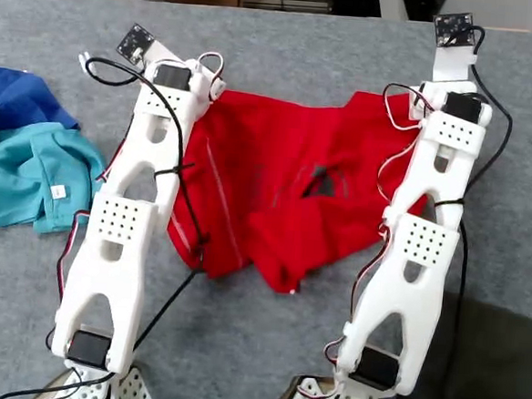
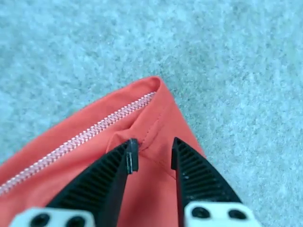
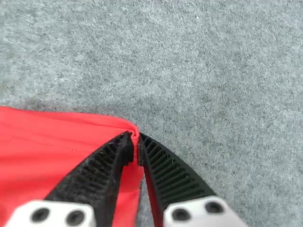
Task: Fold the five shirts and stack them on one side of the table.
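Red shirt (image 1: 276,182) lies crumpled on the table (image 1: 285,55); my right end effector (image 3: 135,146) pinches its corner, left end effector (image 2: 154,153) narrowly parted over a seam. From above: teal shirt (image 1: 30,178), blue shirt (image 1: 17,100) aside.

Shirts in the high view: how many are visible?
3. A red shirt at the table's centre; a teal shirt at its left edge; a blue shirt just behind the teal. More may be hidden.

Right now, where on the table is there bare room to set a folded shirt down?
Bare: the far strip of table beyond the red shirt, the near patch between left arm and right arm, and the right edge. Crowded: the left edge, with the blue shirt and teal shirt.
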{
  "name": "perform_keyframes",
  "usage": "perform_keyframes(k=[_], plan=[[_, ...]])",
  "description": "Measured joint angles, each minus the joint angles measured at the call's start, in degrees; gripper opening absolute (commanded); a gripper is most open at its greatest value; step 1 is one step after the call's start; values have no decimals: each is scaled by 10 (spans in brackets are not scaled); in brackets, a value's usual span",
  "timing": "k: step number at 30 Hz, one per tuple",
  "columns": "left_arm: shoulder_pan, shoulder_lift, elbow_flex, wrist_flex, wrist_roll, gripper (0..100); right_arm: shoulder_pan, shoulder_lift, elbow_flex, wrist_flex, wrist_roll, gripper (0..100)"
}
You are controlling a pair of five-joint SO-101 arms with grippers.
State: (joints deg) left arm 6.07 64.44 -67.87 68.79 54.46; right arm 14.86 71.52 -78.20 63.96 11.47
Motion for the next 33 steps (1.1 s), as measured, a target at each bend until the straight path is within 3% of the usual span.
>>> perform_keyframes(k=[8, 19, 28, 33], plan=[[-17, 28, -2, 0, 45, 133, 0, 0, 0, 0, 0, 5], [-17, 32, -2, -10, 49, 127, 0, 0, 0, 0, 0, 5], [-20, 45, 4, -21, 69, 29, 0, 0, 0, 0, 0, 5], [-20, 45, 3, -22, 42, 19, 0, 0, 0, 0, 0, 5]])
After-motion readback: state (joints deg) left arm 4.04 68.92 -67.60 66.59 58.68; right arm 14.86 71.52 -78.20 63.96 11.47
